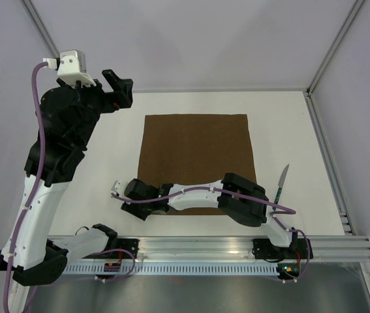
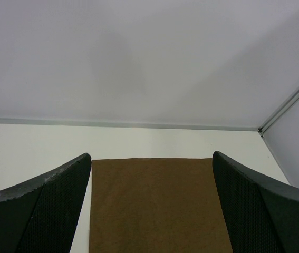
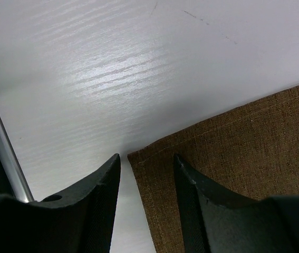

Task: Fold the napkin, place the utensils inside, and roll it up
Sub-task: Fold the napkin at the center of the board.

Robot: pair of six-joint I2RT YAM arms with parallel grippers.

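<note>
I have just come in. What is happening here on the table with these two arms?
The brown napkin lies flat and unfolded on the white table. The knife lies on the table beside the napkin's right edge, apart from it. The right gripper is down at the napkin's near left corner, jaws open, with the corner between its fingers but not clamped yet. The left gripper hangs open high over the table's left side, holding nothing. No fold has been made.

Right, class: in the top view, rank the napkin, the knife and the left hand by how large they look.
1. napkin: by far the largest.
2. left hand: a bulky block.
3. knife: about as long, far slimmer. The hand is raised nearer the camera, so the order of these last two is unsure.
</note>
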